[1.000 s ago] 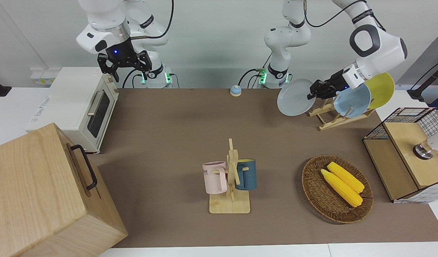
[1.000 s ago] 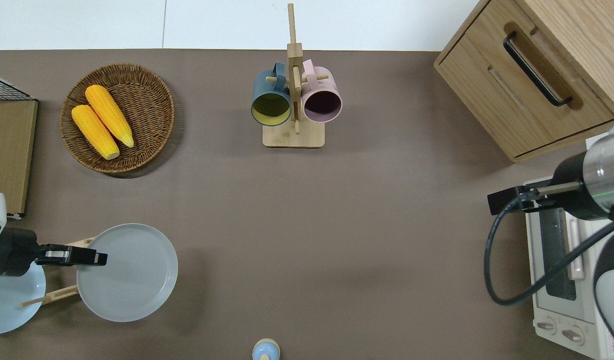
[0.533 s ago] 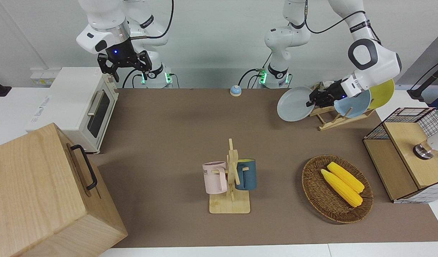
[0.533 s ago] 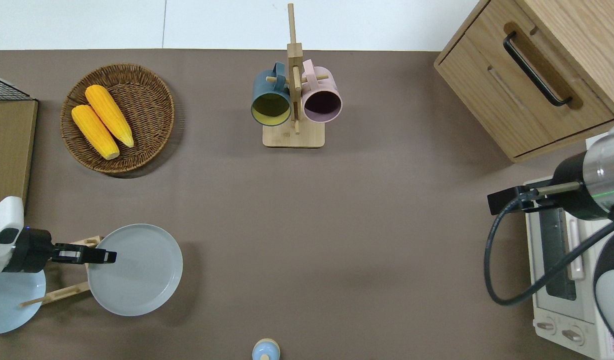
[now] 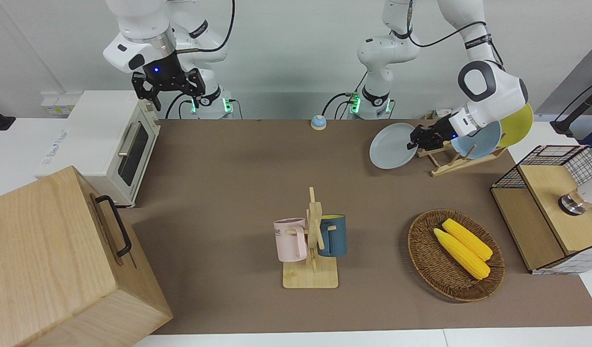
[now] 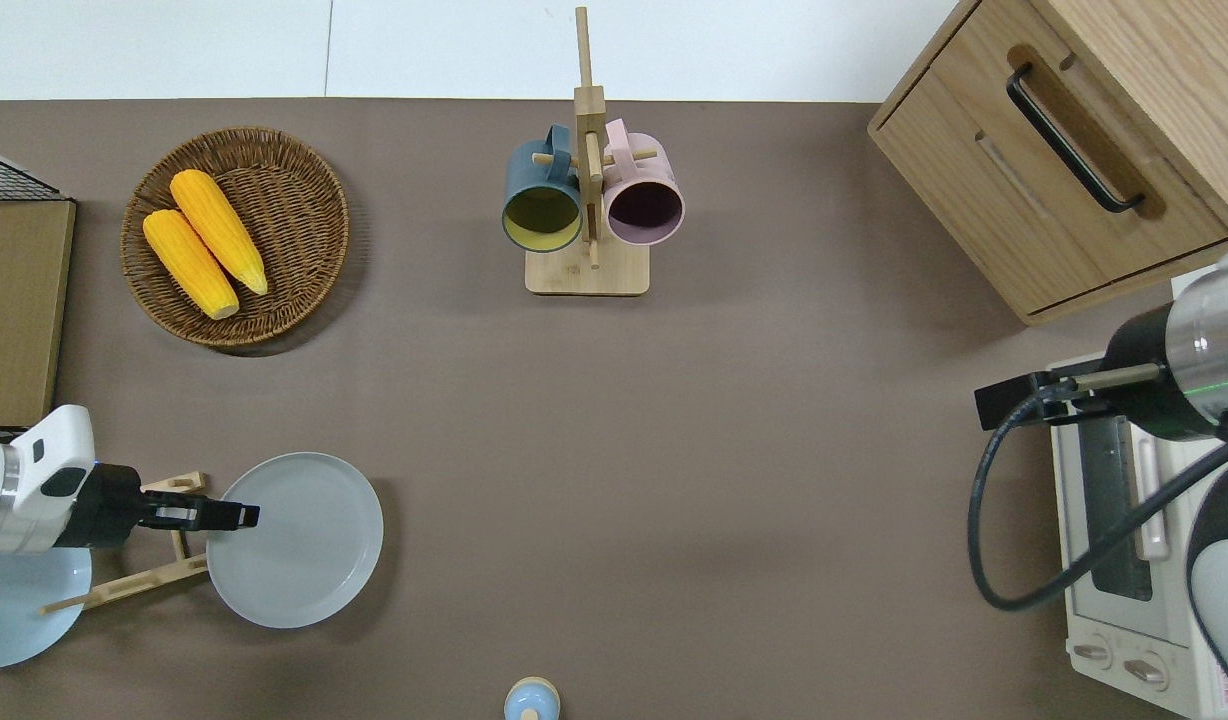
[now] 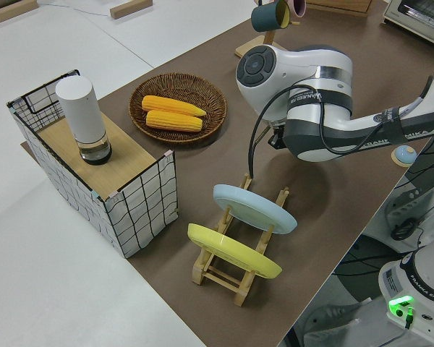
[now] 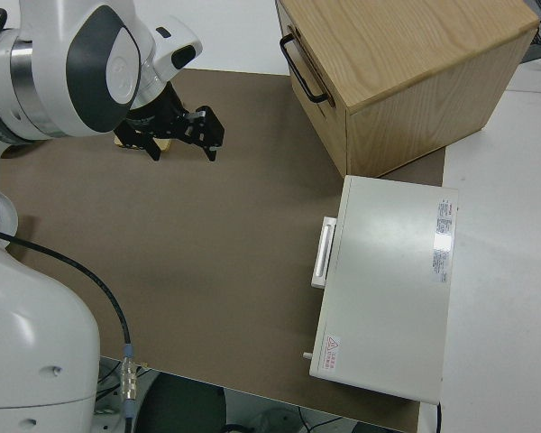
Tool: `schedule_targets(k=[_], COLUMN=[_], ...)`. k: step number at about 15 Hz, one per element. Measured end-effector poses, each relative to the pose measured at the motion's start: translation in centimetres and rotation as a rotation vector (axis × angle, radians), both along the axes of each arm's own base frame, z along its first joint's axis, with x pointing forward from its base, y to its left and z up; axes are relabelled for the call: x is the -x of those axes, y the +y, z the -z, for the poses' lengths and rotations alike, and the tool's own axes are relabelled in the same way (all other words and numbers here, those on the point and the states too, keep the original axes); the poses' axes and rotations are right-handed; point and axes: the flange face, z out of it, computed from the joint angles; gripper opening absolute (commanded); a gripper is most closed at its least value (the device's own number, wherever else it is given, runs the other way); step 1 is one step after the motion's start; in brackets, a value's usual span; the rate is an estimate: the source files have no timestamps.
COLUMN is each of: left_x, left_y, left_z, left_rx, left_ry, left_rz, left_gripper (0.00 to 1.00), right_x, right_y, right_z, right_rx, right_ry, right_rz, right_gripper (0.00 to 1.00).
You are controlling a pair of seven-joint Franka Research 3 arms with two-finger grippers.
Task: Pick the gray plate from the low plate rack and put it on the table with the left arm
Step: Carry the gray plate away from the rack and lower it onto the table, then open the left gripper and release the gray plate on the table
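Gray plate [image 6: 299, 545] — out of the low plate rack [image 6: 144, 580], held by its rim in the left gripper [image 6: 242, 516], fingers clamped on the edge nearest the rack. Plate faces up, just beside the rack's end on the side toward the right arm; whether its underside touches the table [image 6: 674, 450] cannot be told. In the front view the plate [image 5: 391, 146] looks tilted, low over the brown mat.

Rack holds two more: light blue plate [image 7: 253, 207] and yellow plate [image 7: 231, 250], both leaning on the pegs. The left arm [image 7: 318, 112] reaches over them; "FRANKA" is legible on its sleeve and base in the left side view.

Farther from the robots — wicker basket [image 6: 304, 260] with two corn cobs [image 6: 206, 243]. Mid-table, a wooden mug tree [image 6: 587, 200] carries a blue mug [image 6: 541, 195] and a pink mug [image 6: 642, 195]. Small blue bell [image 6: 531, 698] at the robots' edge.

Right gripper [image 5: 169, 89] parked, jaws apart. At that end: white toaster oven [image 5: 108, 140] and a wooden drawer cabinet [image 5: 60, 260].
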Motion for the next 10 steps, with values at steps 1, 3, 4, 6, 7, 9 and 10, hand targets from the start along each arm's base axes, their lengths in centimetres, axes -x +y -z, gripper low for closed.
schedule_targets(k=[1,3,4,6,7,9,10], left_x=[0.1,0.2,0.3,0.4,0.3,0.3,0.2], left_y=[-0.3,-1.2,-1.6,-2.4,-2.6,-2.9,-2.9], left_z=[0.5,1.4,1.8,2.4,2.5,2.8,2.8], left_rx=[0.001,-0.004,-0.009,-0.015,-0.018,-0.023,-0.023], left_ry=[-0.009,-0.016,-0.017,-0.021,-0.024,-0.028,-0.032], left_rz=[0.000,0.000,0.002,0.008,0.010,0.014,0.018], left_gripper=[0.00,0.00,0.00,0.00,0.00,0.00,0.00], right_x=[0.0,0.0,0.0,0.0,0.0,0.0,0.0], right_y=[0.0,0.0,0.0,0.0,0.0,0.0,0.0], right_z=[0.0,0.0,0.0,0.0,0.0,0.0,0.0], right_rx=[0.000,0.000,0.000,0.000,0.000,0.000,0.000], right_ry=[0.000,0.000,0.000,0.000,0.000,0.000,0.000], right_rz=[0.000,0.000,0.000,0.000,0.000,0.000,0.000], right_gripper=[0.987,0.987,0.990,0.990,0.987,0.987,0.987])
